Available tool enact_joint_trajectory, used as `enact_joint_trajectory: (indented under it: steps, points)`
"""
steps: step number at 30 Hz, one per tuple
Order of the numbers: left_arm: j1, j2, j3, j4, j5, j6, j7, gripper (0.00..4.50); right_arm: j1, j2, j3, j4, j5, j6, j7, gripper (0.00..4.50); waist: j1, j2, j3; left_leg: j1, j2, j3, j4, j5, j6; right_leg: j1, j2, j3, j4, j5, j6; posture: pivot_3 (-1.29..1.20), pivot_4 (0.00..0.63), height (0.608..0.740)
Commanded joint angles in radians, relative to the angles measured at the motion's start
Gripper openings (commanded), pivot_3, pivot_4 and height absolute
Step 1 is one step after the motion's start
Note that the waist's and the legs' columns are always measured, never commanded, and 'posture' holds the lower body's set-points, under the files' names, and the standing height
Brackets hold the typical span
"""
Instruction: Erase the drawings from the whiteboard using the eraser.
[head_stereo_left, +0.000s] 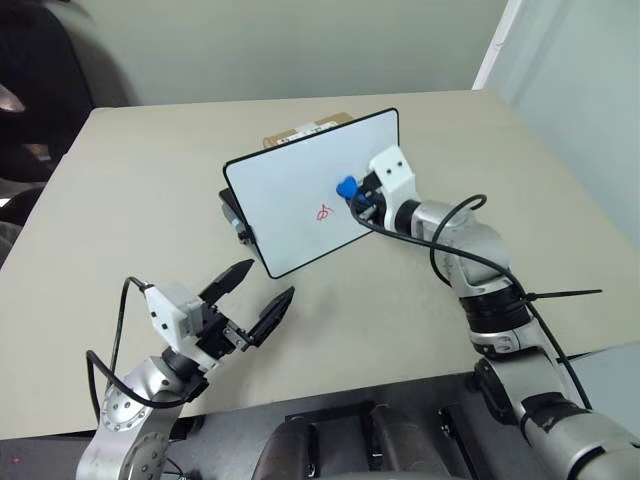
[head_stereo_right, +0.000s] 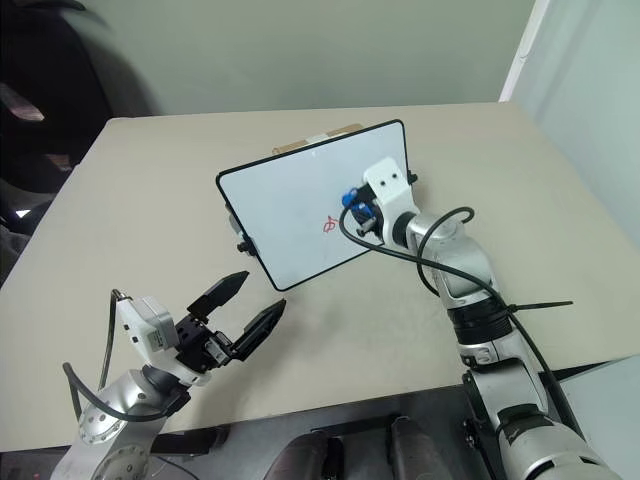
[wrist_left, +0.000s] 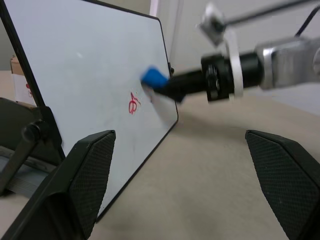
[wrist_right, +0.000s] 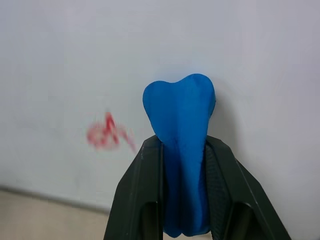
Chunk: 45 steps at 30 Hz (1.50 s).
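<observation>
The whiteboard (head_stereo_left: 300, 195) stands tilted on a black stand in the middle of the table. One small red drawing (head_stereo_left: 324, 212) sits near its centre, also seen as a red scribble (wrist_right: 106, 134) in the right wrist view. My right gripper (head_stereo_left: 356, 192) is shut on the blue eraser (head_stereo_left: 345, 186), whose tip (wrist_right: 181, 107) is at the board surface, just up and to the right of the drawing. My left gripper (head_stereo_left: 258, 292) hangs open and empty over the table in front of the board's lower corner.
A brown cardboard box (head_stereo_left: 308, 128) lies behind the board. A black stand (wrist_left: 25, 145) props the board from behind. A dark chair (head_stereo_left: 40, 90) stands at the table's far left. The tan table (head_stereo_left: 150, 190) has free room on both sides of the board.
</observation>
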Motion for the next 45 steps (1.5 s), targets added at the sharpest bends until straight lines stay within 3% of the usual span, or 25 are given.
enact_joint_trajectory:
  steps: [1,16,37,45]
  points:
    - [-0.002,-0.003,0.008,-0.019,-0.004,-0.016,-0.004,4.50,-0.013,0.004,-0.025,-0.019,0.007,-0.016,-0.006,0.99,0.002,0.000,0.000,0.000,0.000,0.000,0.000,0.000,0.000,0.000,0.000,0.000,0.000,0.000,0.000,0.00,0.150,0.740]
    - [0.012,-0.011,0.008,-0.024,0.001,-0.025,-0.006,4.50,0.110,-0.047,0.043,0.066,-0.052,-0.002,0.010,0.99,-0.002,0.000,0.000,0.003,0.000,0.000,0.001,0.002,-0.001,0.003,0.000,0.000,0.001,0.003,-0.001,0.00,0.150,0.740]
    - [-0.003,-0.011,0.006,-0.016,0.004,-0.022,-0.005,4.50,-0.100,0.008,-0.015,0.044,-0.024,-0.048,0.007,0.99,-0.005,0.000,0.000,0.001,0.001,0.000,-0.002,0.001,-0.002,0.000,0.001,0.000,0.000,0.000,-0.001,0.00,0.150,0.740]
    - [0.014,-0.012,0.014,-0.031,-0.001,-0.026,0.000,4.50,-0.031,-0.002,0.020,0.074,-0.040,-0.039,0.021,0.99,-0.004,0.000,0.000,0.001,0.001,0.000,-0.002,0.000,-0.003,0.000,0.001,0.000,0.000,-0.003,-0.001,0.00,0.150,0.740]
